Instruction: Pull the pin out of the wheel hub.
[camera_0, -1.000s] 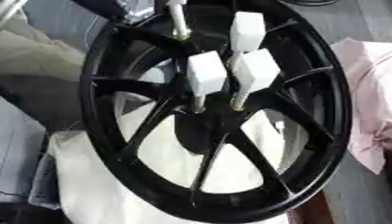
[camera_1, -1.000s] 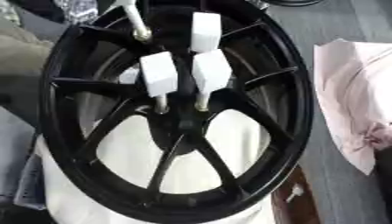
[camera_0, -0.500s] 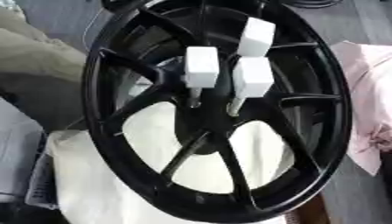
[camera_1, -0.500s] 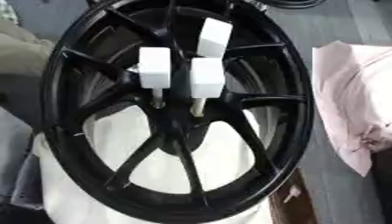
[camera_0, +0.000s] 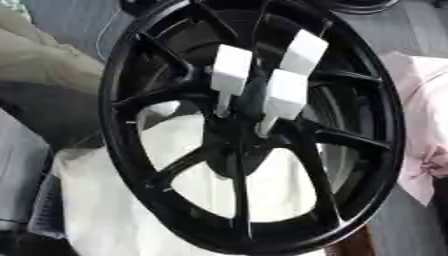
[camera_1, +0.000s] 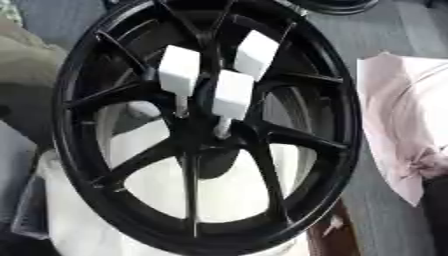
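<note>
A black spoked wheel (camera_0: 131, 150) lies tilted and fills most of both views. Three pins stand in a cluster at its hub (camera_0: 241, 137). Each has a thin pale metal stem topped by a white block: one on the left (camera_0: 232, 69), one at the upper right (camera_0: 304, 51) and one at the lower right (camera_0: 286, 94). The stems of the two nearer pins enter the hub at their lower ends (camera_1: 181, 107). Neither of my hands shows in either view, and nothing touches the pins.
A white cloth (camera_0: 105, 210) lies under the wheel. A pink cloth (camera_1: 398, 125) is bunched at the right. Beige and grey fabric (camera_0: 39, 80) lies at the left. Part of another dark round object (camera_1: 337, 5) shows at the top edge.
A fourth white-topped pin that stood near the wheel's upper rim one second ago no longer shows. The wheel has turned clockwise, so it sits slightly differently in the picture. The three pins keep their places in the hub.
</note>
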